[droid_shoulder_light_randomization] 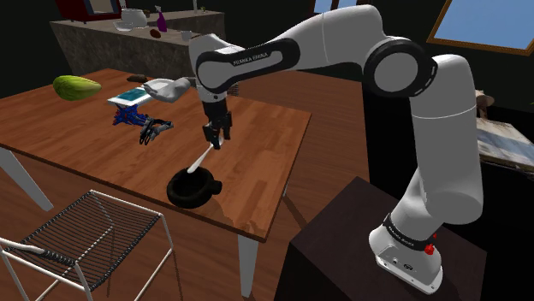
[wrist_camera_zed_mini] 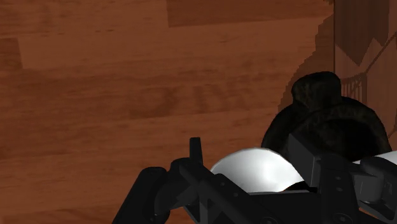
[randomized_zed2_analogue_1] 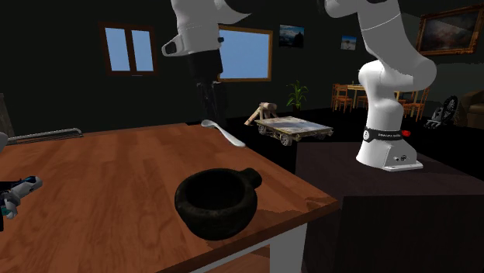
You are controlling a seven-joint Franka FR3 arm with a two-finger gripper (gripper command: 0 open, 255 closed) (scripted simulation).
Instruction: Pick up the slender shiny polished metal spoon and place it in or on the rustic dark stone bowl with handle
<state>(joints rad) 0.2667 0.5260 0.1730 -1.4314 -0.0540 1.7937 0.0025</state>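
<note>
Stand (droid_shoulder_light_randomization: 338,248) sits nearest in the shoulder view, arm (droid_shoulder_light_randomization: 342,43) reaching up and left over the wooden table (droid_shoulder_light_randomization: 77,145). Wire chair (droid_shoulder_light_randomization: 90,227) stands at the table's near corner.

Black bowl (droid_shoulder_light_randomization: 190,189) sits upright near the table's near edge, stubby handle toward the stand side. In the second exterior view the bowl (randomized_zed2_analogue_1: 216,204) is closest to camera and nothing is in it.

Spoon (droid_shoulder_light_randomization: 202,159) is pale and glossy, clamped in the gripper (droid_shoulder_light_randomization: 215,138). It hangs in the air, slanting down from the fingers toward the bowl. From the second exterior view the spoon (randomized_zed2_analogue_1: 226,133) is clear of the bowl, above the table (randomized_zed2_analogue_1: 108,178) and beyond the rim, with the gripper (randomized_zed2_analogue_1: 208,112) on it from above.

Wrist view: gripper (wrist_camera_zed_mini: 249,160) jaws narrow, pinching the spoon (wrist_camera_zed_mini: 256,172) at its rounded end. The bowl (wrist_camera_zed_mini: 324,118) lies off to one side past the fingers, not straight under them.

Further back on the table: a blue and black toy (droid_shoulder_light_randomization: 144,126), a blue and white box (droid_shoulder_light_randomization: 128,98), then a green fruit (droid_shoulder_light_randomization: 77,86) at the far corner. Behind that is a counter (droid_shoulder_light_randomization: 103,43) with cups and a purple bottle (droid_shoulder_light_randomization: 162,19).
</note>
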